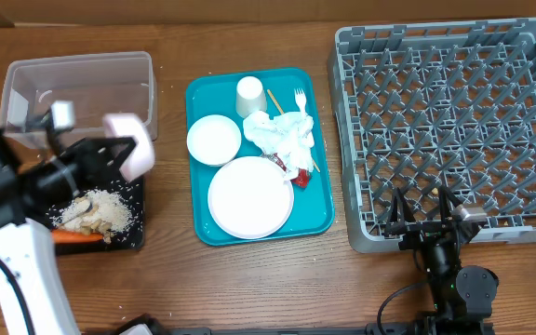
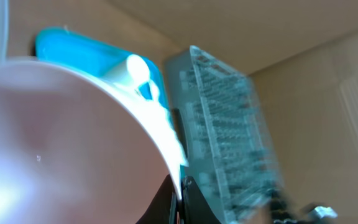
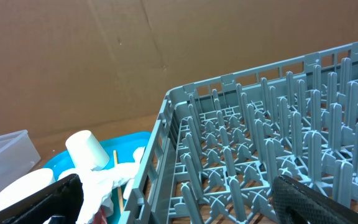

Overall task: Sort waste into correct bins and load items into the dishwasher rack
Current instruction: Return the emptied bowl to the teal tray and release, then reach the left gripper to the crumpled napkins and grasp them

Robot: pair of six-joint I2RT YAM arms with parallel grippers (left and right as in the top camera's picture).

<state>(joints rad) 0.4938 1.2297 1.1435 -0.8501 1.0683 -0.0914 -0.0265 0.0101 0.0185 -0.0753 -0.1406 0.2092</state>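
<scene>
White, rigid, likely light yet slick, the small bowl hangs tilted over the black tray, counter left — rim, the sound hold, pinched in the left tool; right tool spread, empty.

Rack: grey peg grid, far right.
Clear tub: upright, far left.
Black tray: just before the tub.
Food scraps, carrot: in black tray.
Lifted bowl: tilted above black tray.
Second bowl, cup, plate, fork, stick, napkin, red wrapper: clustered mid-table.

Grey rack at right, white cup on teal tray — lower left
</scene>
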